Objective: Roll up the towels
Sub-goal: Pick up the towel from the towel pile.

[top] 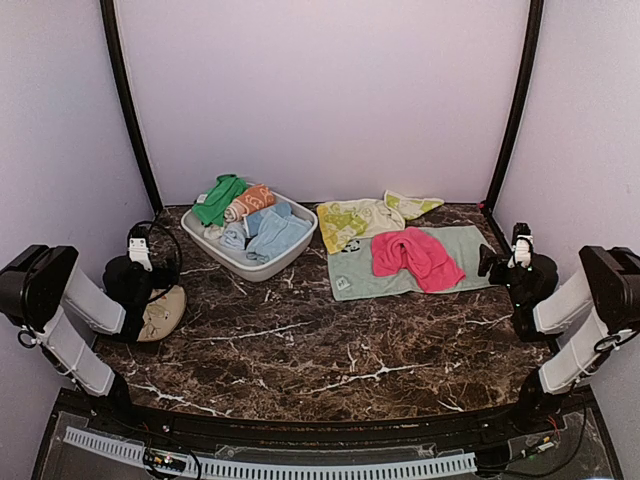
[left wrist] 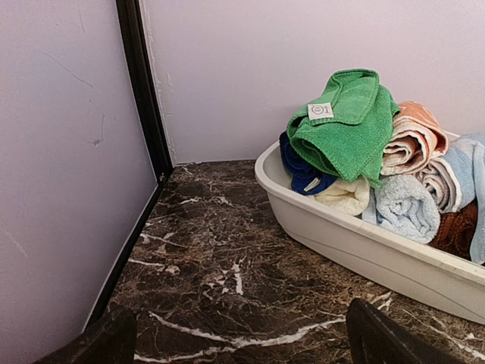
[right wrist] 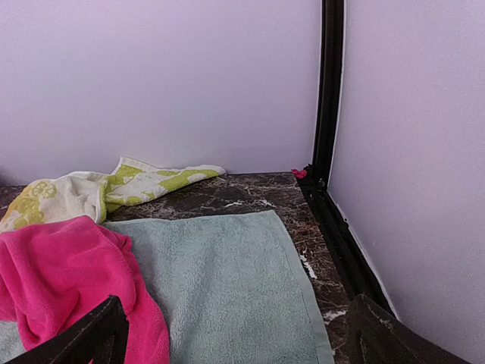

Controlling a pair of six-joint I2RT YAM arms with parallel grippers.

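Both stand released and empty: left pincer near the tub, right pincer beside the mint towel, pink towel crumpled on it, yellow towel at its far edge.

Pale mint towel is lying flat and fully spread at the right rear of the tabletop, long side running left to right, with a small patch showing near its near-left corner. Hot-pink towel is sitting crumpled in a loose heap on top of the mint one, covering its middle. Yellow-lime patterned towel is lying rumpled just behind them, its near edge overlapping the mint towel's far-left corner and one end trailing right along the back. None is rolled.
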